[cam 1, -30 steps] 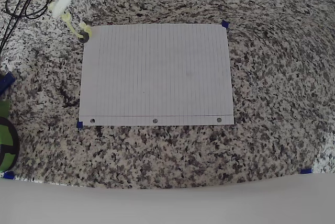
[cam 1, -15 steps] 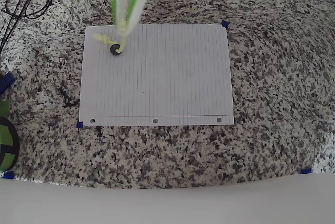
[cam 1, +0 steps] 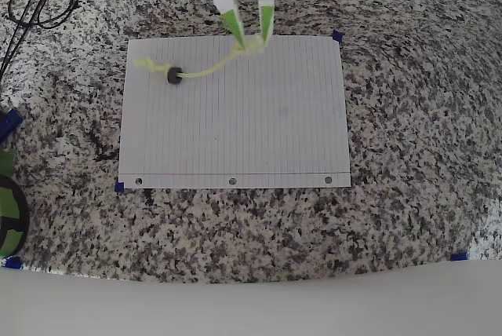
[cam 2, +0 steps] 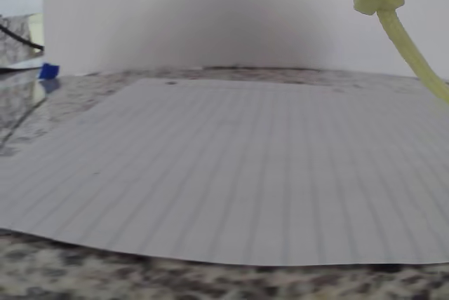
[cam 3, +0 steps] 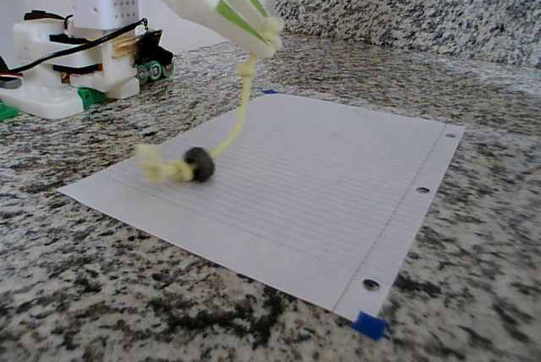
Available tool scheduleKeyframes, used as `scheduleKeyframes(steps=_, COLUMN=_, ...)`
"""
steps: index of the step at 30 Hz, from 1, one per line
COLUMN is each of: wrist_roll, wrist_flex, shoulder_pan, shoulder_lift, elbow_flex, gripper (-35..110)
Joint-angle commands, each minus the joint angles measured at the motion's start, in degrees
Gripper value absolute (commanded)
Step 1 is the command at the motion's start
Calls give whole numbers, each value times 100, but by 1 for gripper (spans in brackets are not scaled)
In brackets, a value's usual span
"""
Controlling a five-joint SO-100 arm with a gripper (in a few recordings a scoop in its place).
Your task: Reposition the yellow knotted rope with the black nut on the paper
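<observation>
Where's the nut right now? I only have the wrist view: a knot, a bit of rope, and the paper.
Observer: The black nut lies on the paper, near its top-left corner in the overhead view.
Operator: Is the rope off the sheet?
Observer: Partly. In the fixed view the yellow knotted rope rises from the nut to the gripper; its far knotted end rests on the paper beside the nut.
Operator: Does the gripper have it?
Observer: Yes, its fingertips are closed on the rope's upper end, just inside the paper's top edge in the overhead view.
</observation>
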Motion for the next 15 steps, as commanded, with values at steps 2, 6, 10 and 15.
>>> scheduleKeyframes(steps=2, wrist_roll=70, wrist_flex=9, shoulder_pan=-246, shoulder_lift=132, elbow_flex=132, gripper=0)
scheduleKeyframes(steps=6, wrist_roll=70, wrist_flex=18, shoulder_pan=-360, shoulder_lift=220, elbow_flex=325, gripper=0)
scheduleKeyframes(steps=10, wrist_roll=70, wrist_flex=18, shoulder_pan=-378, shoulder_lift=229, elbow_flex=352, gripper=12)
scheduleKeyframes(steps=15, wrist_roll=62, wrist_flex=44, shoulder_pan=-396, shoulder_lift=281, elbow_flex=369, gripper=72)
